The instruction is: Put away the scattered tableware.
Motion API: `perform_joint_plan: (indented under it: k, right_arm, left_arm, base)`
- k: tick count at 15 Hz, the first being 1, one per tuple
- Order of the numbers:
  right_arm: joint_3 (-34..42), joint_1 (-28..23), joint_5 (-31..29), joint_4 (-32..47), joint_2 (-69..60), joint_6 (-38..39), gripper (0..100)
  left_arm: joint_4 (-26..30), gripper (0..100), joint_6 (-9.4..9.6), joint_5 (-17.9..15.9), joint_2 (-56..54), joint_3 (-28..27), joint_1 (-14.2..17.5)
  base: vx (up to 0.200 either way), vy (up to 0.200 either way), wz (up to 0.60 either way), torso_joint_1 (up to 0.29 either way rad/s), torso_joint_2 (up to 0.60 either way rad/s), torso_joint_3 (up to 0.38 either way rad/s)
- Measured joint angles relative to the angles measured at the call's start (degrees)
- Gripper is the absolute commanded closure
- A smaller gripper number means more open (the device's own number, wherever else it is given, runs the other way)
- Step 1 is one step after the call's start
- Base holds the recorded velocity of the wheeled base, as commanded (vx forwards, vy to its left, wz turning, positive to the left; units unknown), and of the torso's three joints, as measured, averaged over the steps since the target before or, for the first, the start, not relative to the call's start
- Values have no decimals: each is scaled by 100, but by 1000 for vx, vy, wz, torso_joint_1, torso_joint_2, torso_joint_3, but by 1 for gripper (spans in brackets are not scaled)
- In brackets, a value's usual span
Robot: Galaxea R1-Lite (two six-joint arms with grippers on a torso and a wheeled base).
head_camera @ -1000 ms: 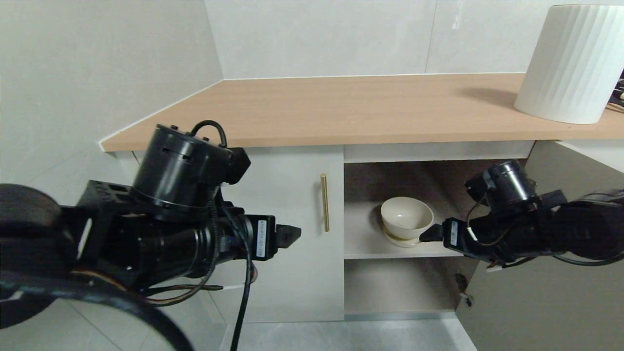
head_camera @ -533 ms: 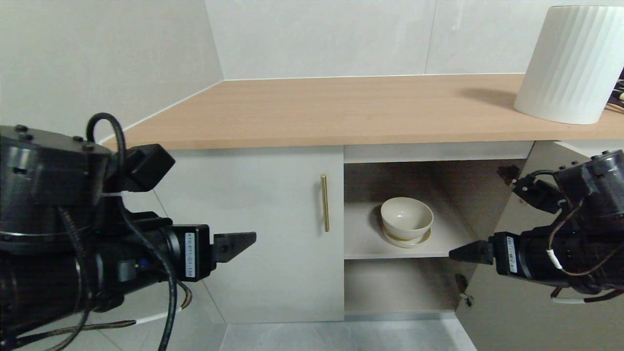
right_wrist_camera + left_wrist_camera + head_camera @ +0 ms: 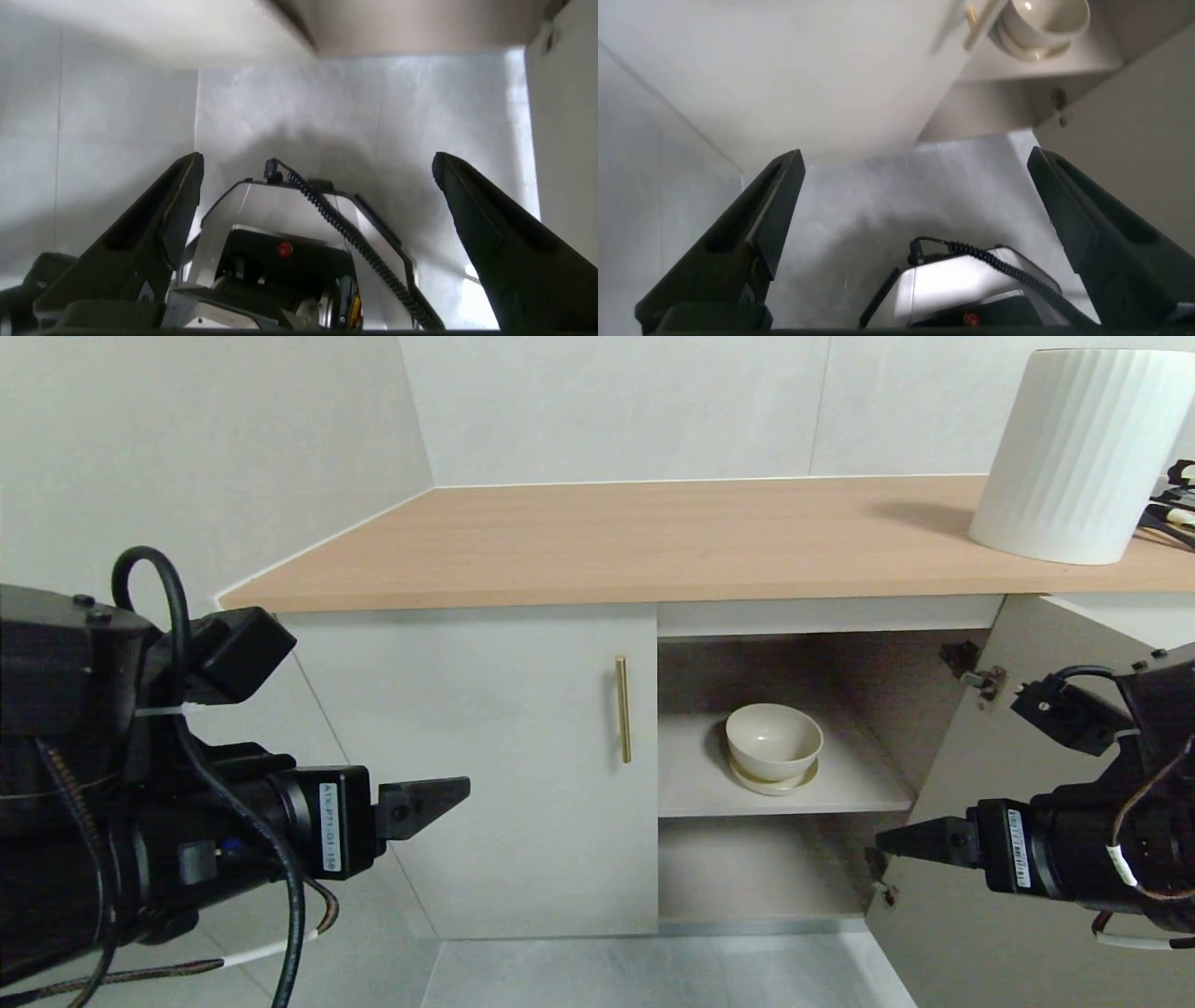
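Both left gripper [image 3: 446, 795] and right gripper [image 3: 894, 841] are wide open, empty; their white labels [image 3: 331, 829] bear small print. A bowl [image 3: 774, 739] stands on a saucer [image 3: 782, 786] near the shelf's [image 3: 695, 789] front edge.

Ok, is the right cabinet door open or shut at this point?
Open. The right door is swung outward, its hinge exposed, and the shelf behind it shows a bowl sitting on a saucer.

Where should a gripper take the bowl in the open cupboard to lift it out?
Probably the near rim of the bowl, one finger inside, one outside, coming level through the open front of the cupboard. It stands upright on a plate on the shelf, and the countertop overhead blocks a top-down approach.
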Motion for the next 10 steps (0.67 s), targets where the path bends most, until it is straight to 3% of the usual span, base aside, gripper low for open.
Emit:
perform_joint_plan:
  k: [10]
  right_arm:
    - [39,5,-79,11,-49,-82,0]
  left_arm:
    - [-1,0,4,-2,94,-2,-13]
  base:
    - [-200,0,0,3,2,6]
